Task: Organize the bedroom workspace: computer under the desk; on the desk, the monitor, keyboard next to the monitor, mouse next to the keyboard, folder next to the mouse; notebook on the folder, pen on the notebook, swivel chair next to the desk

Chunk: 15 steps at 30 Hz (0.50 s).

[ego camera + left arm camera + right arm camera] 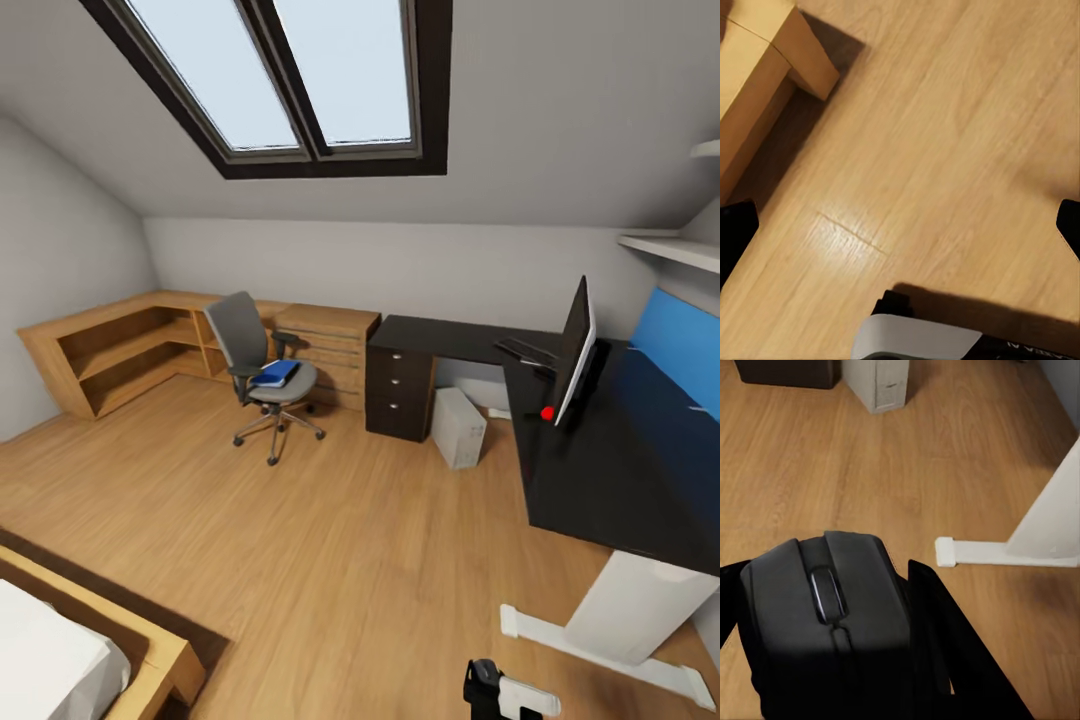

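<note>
From the head camera, your right end effector sits low at the frame's bottom edge, and the black counter lies ahead of it and to its right, with the monitor standing edge-on upon it, the keyboard beyond the screen and a small red thing, which I cannot identify, near the monitor's foot. The computer stands on the floor ahead of that end effector, partly under the counter, and the swivel chair is well apart to the forward left with the blue folder on its seat. In the left wrist camera, dark fingertips sit at opposite edges of the frame with bare floor between them, so your left end effector is spread wide and carries nothing; a corner of the bed frame is near it, and swinging that arm while you turn could clip it. In the right wrist camera, the mouse is gripped between the dark fingers, wheel up, and the white counter leg with its foot is just ahead. My worry is that you drive in too close and strike that foot or the counter edge, jolting the mouse loose. Raising the arm too late could also knock the monitor, since the free spot by the keyboard looks tight.
</note>
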### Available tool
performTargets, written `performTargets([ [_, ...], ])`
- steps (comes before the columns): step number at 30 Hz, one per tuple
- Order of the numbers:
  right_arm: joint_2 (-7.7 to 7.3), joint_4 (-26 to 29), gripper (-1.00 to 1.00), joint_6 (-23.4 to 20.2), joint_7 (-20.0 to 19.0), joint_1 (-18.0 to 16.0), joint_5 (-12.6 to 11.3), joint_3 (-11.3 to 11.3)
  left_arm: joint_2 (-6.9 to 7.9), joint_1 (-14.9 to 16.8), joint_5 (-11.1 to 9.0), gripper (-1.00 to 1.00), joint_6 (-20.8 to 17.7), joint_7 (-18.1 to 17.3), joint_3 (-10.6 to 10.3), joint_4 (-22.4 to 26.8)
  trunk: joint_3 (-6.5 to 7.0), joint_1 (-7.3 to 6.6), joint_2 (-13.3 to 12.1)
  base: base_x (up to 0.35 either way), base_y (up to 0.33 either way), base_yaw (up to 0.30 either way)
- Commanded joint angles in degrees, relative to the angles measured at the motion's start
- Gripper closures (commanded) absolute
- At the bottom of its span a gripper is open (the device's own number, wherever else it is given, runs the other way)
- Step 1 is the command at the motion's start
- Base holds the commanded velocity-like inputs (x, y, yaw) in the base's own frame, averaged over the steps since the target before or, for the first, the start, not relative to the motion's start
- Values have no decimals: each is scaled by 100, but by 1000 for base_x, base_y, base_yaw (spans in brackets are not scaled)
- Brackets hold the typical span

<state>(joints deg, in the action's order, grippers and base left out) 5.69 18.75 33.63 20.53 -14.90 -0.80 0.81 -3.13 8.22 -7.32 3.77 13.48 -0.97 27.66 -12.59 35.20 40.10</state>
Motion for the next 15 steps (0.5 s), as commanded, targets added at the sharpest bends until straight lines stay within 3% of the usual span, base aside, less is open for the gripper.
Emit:
performTargets([
  [1,5,-2,100,26,-6,-4,-10,7,2,4,-61,-100,33,14,-23,-4,0,3,6,232,1,50],
  [15,3,-28,100,261,-32,-4,0,6,5,4,-68,-100,36,10,-44,-8,124,3,6,311,0,8],
])
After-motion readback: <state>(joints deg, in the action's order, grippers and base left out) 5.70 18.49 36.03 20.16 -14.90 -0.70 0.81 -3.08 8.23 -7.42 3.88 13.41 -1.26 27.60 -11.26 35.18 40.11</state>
